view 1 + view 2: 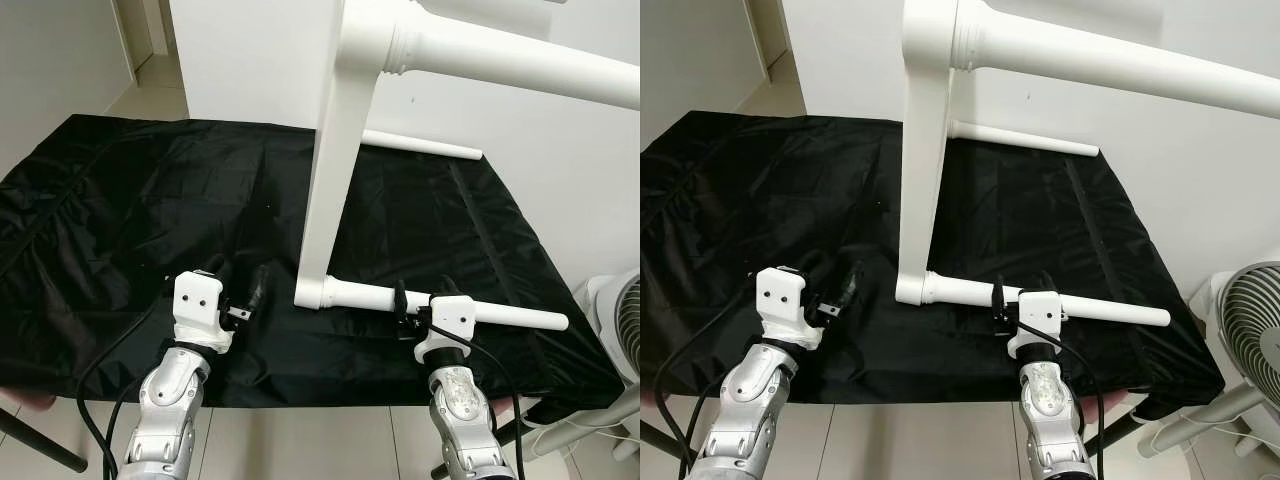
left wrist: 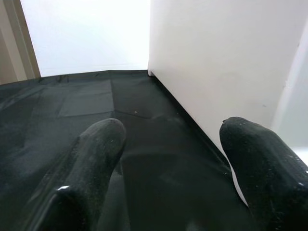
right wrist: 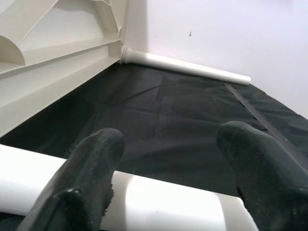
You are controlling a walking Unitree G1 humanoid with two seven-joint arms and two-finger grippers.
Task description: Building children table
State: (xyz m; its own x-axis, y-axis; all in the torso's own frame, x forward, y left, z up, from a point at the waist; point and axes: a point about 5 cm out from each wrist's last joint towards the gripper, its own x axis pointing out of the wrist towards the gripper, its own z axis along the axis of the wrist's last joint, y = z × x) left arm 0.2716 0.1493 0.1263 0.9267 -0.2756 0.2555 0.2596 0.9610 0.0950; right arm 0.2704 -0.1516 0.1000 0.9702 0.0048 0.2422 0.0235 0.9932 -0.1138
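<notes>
1. Hovering low over the black sheet [image 1: 120, 210], the left pincer [image 1: 240, 290] sits just left of the white tabletop [image 1: 335, 170]. Its two fingers [image 2: 98, 144] are spread wide with nothing between them. It looks parked near the panel's lower corner, probably ready to steady the table if it tips.

2. The sheet covers the whole counter, likely to protect the white parts from scuffs and to keep small fittings visible against the dark.

3. The children's table stands on its edge near the middle of the counter, tabletop vertical, so its legs stick out sideways toward the robot's right. This pose puts each leg socket within reach from the front.

4. The near leg [image 1: 500, 314] runs out from the bottom corner, lying on or just above the sheet. A far leg [image 1: 420, 145] lies along the wall [image 1: 560, 190] at the back, and an upper leg [image 1: 520, 65] crosses the top of the head views.

5. The right pincer [image 1: 415, 305] is at the near leg, about midway along it. Its fingers [image 3: 91, 159] are parted and both reach over the leg without clamping it. Judged from this, the leg is about to be gripped, perhaps for turning it into its socket.

6. A white fan [image 1: 1240, 340] stands on the floor off the counter's right edge.

7. No brand, label or writing can be read anywhere.
</notes>
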